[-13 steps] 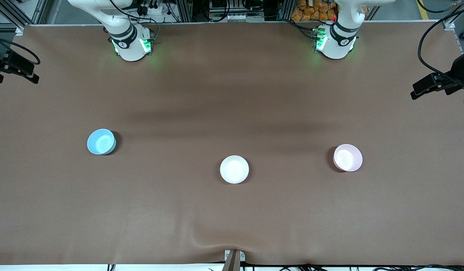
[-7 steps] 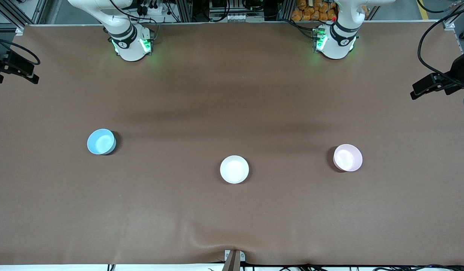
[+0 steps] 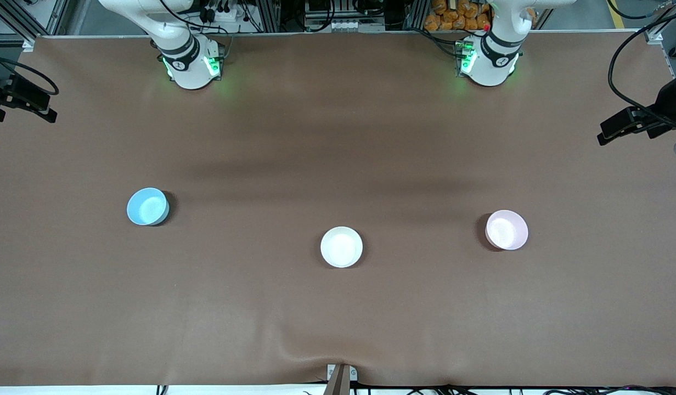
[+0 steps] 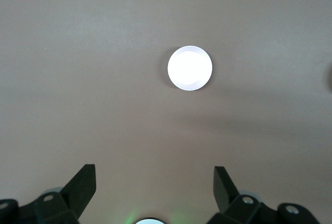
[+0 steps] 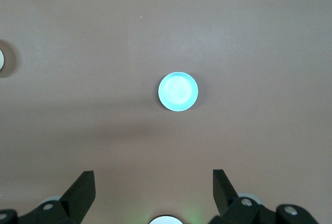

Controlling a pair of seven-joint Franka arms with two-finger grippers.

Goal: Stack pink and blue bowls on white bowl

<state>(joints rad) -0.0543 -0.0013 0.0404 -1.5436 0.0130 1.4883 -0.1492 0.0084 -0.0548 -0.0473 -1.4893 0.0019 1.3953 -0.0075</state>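
Note:
Three bowls sit apart on the brown table cloth [image 3: 338, 137]. The blue bowl [image 3: 147, 206] is toward the right arm's end and the pink bowl [image 3: 506, 230] toward the left arm's end. Between them, slightly nearer the front camera, is the white bowl [image 3: 342, 247]. My left gripper [image 4: 154, 169] hangs open and empty high over the table, looking down on the pink bowl [image 4: 190, 68], which shows very pale there. My right gripper [image 5: 153, 175] is likewise open and empty, high over the blue bowl [image 5: 178, 92]. Both hands are at the side edges of the front view.
The arm bases [image 3: 190, 66] [image 3: 489, 63] stand at the table's back edge. My black grippers [image 3: 20, 96] [image 3: 634, 123] reach in over both ends of the table. A clamp [image 3: 341, 376] pinches the cloth at the front edge, where it wrinkles.

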